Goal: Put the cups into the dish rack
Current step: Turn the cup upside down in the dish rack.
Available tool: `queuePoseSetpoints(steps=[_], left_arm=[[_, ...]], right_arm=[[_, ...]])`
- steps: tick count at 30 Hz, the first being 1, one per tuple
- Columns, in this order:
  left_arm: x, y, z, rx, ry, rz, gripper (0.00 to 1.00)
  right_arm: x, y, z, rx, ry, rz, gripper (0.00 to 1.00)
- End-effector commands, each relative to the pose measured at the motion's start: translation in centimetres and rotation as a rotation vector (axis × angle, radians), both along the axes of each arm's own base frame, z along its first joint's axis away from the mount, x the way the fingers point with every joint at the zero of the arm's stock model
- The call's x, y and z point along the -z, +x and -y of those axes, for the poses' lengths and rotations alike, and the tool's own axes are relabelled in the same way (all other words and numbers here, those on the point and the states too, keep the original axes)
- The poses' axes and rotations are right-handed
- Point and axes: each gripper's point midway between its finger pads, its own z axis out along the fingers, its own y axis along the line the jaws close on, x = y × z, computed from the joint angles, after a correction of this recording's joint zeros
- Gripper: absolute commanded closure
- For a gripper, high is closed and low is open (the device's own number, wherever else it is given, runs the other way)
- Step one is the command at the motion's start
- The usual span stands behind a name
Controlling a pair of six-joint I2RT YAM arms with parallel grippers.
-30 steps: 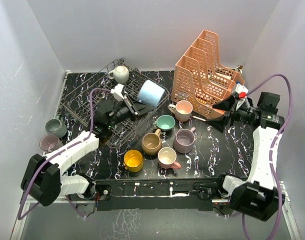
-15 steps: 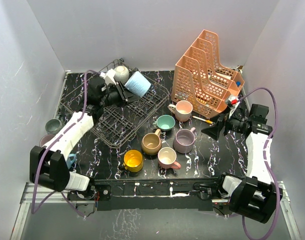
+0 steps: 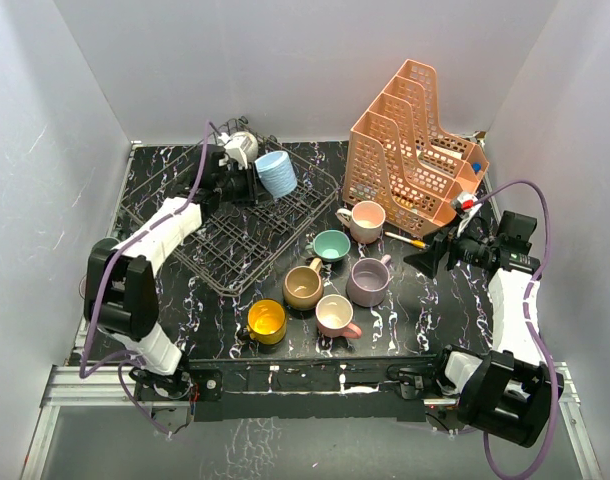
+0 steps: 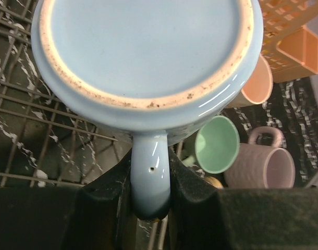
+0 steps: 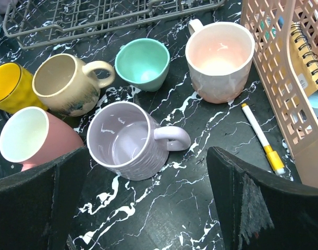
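Observation:
My left gripper [image 3: 253,183] is shut on the handle of a light blue cup [image 3: 276,173], held on its side above the back of the dark wire dish rack [image 3: 230,240]. The left wrist view shows the blue cup's base [image 4: 143,47], with both pads clamped on its handle at the left gripper [image 4: 150,192]. A cream cup [image 3: 242,148] sits in the rack's far corner. On the table stand peach [image 3: 366,220], teal [image 3: 332,245], tan [image 3: 303,286], lilac [image 3: 367,281], pink [image 3: 335,315] and yellow [image 3: 267,321] cups. My right gripper [image 3: 427,262] is open, well above the table, right of the lilac cup [image 5: 130,140], which lies ahead of its jaws [image 5: 148,198].
An orange perforated organizer [image 3: 415,150] stands at the back right, close to the right arm. A white and yellow pen [image 5: 260,136] lies on the table beside the organizer's base [image 5: 284,78]. White walls enclose the table on three sides.
The left arm has carried the blue cup from the rack's right corner toward the back, over the rack. The right gripper has dropped lower, come nearer the cups and opened wider.

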Motion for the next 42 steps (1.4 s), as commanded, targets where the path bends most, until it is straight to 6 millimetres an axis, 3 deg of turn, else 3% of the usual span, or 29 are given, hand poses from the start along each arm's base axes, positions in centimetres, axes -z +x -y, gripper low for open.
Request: queuePoseSetpoints(steps=[1, 20, 32, 42], left_arm=[[-5.6, 4.4, 0.1, 0.056, 0.054, 0.322, 1.00], [0.6, 12.9, -1.8, 0.073, 0.244, 0.513, 1.00], [1.5, 16.2, -3.2, 0.035, 0.333, 0.652, 1.00], [3.3, 18.1, -3.7, 0.034, 0.372, 0.668, 1.00]], right_arm=[[-0.8, 0.9, 0.6, 0.025, -0.036, 0.063, 0.02], [-0.8, 1.3, 1.3, 0.057, -0.057, 0.073, 0.02], [-0.5, 1.5, 1.4, 0.055, -0.048, 0.060, 0.02], [-0.4, 1.5, 1.4, 0.057, -0.047, 0.055, 0.01]])
